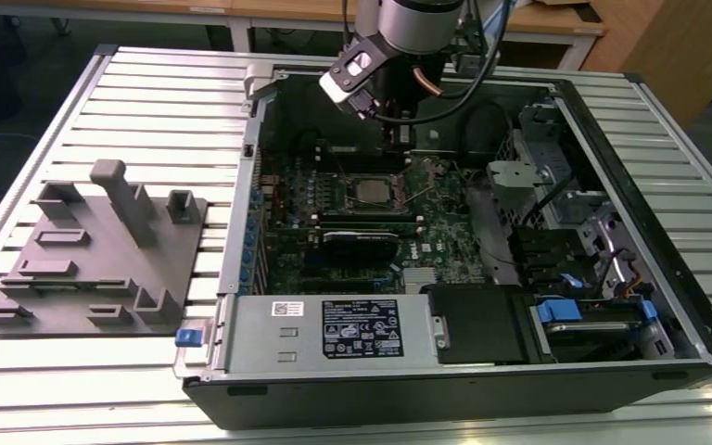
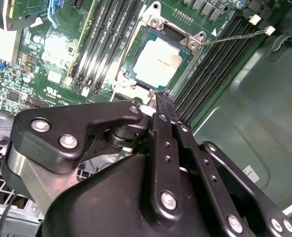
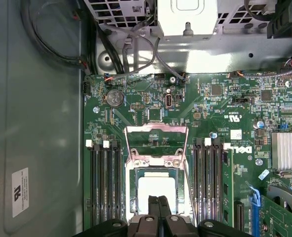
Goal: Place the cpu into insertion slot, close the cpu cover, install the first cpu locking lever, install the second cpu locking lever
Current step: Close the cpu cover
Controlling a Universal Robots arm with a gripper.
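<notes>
Cpu (image 3: 155, 190) seated, cpu cover (image 3: 155, 129) open
Gripper (image 1: 396, 144), fingers pressed together, hangs at the insertion slot's (image 1: 369, 192) 12 o'clock in the exterior view — closing and both locking levers (image 2: 234, 37) remain.

Can't see near edge of cpu (image 3: 156, 186) behind gripper (image 3: 158, 198) in first wrist view. Same for near corner of slot (image 2: 171, 33) in second wrist view. Loses arm (image 1: 412, 28) past exterior view's top edge.
</notes>
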